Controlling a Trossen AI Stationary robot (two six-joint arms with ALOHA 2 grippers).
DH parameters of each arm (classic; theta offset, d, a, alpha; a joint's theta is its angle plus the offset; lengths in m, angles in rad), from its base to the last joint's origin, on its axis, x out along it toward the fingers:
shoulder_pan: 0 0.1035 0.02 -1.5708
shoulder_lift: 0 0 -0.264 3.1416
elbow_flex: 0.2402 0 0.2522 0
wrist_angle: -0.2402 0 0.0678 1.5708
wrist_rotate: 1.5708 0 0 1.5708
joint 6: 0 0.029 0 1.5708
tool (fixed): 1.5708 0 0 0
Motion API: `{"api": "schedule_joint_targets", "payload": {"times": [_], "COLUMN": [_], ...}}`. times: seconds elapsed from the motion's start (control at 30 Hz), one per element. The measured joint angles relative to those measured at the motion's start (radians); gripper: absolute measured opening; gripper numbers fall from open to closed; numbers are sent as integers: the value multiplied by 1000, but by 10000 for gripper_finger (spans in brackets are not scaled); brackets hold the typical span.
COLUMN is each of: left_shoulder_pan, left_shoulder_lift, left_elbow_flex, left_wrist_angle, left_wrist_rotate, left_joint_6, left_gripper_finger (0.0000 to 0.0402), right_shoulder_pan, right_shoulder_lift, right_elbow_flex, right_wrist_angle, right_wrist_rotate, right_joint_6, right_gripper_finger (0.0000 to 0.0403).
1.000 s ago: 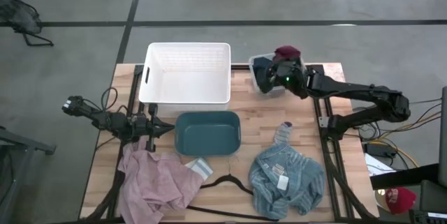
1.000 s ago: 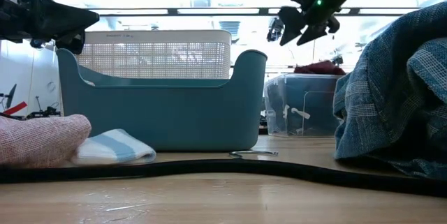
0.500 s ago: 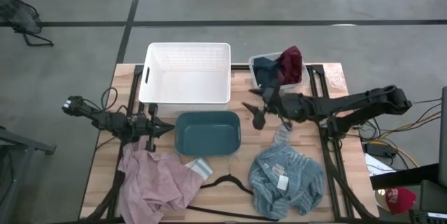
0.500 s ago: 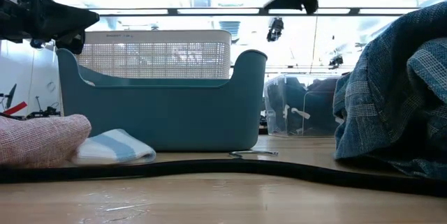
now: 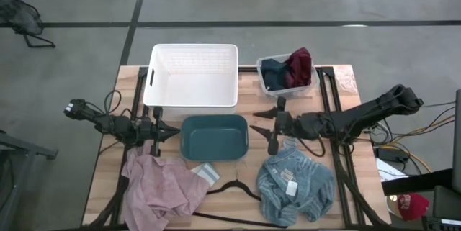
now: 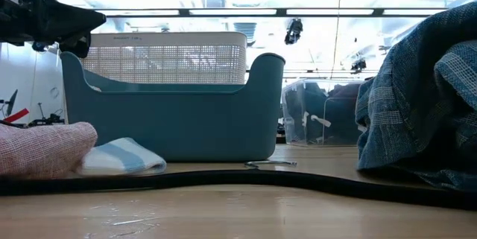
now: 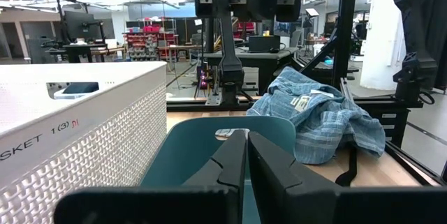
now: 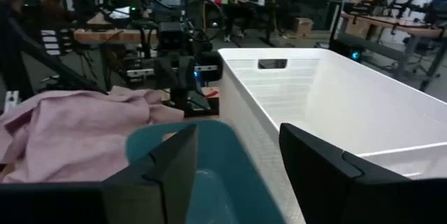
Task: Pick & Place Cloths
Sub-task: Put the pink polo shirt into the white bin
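Our right gripper [image 5: 268,124] hangs part open by the teal bin [image 5: 214,137].
Our left gripper [image 5: 167,132] waits, fingers together, over the pink cloth [image 5: 163,188].

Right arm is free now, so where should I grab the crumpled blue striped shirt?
Come straight down on the raised folds near the white tag of the blue striped shirt; it lies bunched, over part of the black wire hanger. The right end effector is open.
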Motion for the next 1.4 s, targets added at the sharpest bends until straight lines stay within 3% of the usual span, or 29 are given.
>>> {"api": "schedule_joint_targets", "payload": {"times": [0.5,0.67,0.9,1.07,1.23,1.4], "left_shoulder_pan": [0,2,2,1,0,-3], "left_shoulder_lift": [0,4,12,42,157,322], "left_elbow_flex": [0,0,3,74,163,310], "left_wrist_angle": [2,129,353,311,210,69], "left_wrist_rotate": [-1,-18,24,204,223,229], "left_joint_6": [0,-145,-225,-248,-307,-339], "left_gripper_finger": [26,26,26,26,34,87], "right_shoulder_pan": [12,13,12,12,12,12], "right_shoulder_lift": [0,0,0,0,0,0], "right_elbow_flex": [0,0,0,-1,-5,-5], "right_wrist_angle": [23,26,31,30,30,31], "right_wrist_rotate": [-71,-71,-71,-71,-71,-71], "right_joint_6": [3,8,7,4,4,4], "right_gripper_finger": [141,121,89,66,48,34]}}
